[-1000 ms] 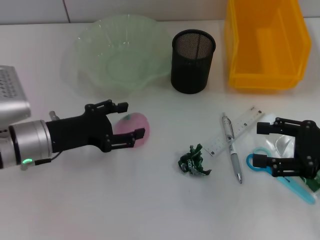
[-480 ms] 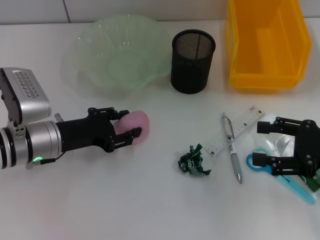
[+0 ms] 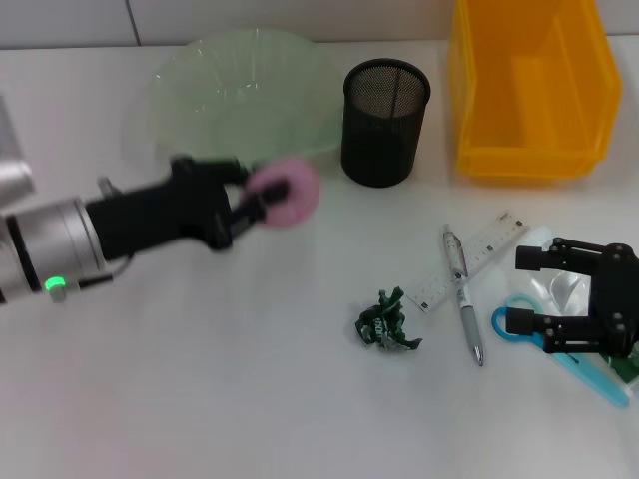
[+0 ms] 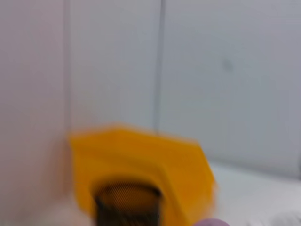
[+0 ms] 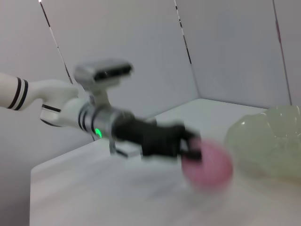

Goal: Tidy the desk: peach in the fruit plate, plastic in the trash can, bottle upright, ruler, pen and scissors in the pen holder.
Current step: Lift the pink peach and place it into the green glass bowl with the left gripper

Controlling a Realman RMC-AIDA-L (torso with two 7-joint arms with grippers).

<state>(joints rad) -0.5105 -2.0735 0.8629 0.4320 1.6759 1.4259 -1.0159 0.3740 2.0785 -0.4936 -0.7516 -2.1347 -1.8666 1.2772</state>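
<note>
Peach, pink and round (image 3: 285, 190), clamped between the fingers of the black left gripper (image 3: 252, 195), lifted off the white desk (image 3: 250, 379) just beside the near rim of the translucent green fruit plate (image 3: 240, 95), not yet in it. Everything else unstarted: crumpled green plastic wrapper (image 3: 384, 324), clear ruler (image 3: 474, 257), silver pen (image 3: 461, 294) and blue-handled scissors (image 3: 554, 344) lying loose; black mesh pen holder (image 3: 384, 120) and yellow bin (image 3: 529, 85) apparently empty. Right gripper (image 3: 531, 291) over the scissors, fingers apart. Bottle hard to make out.
</note>
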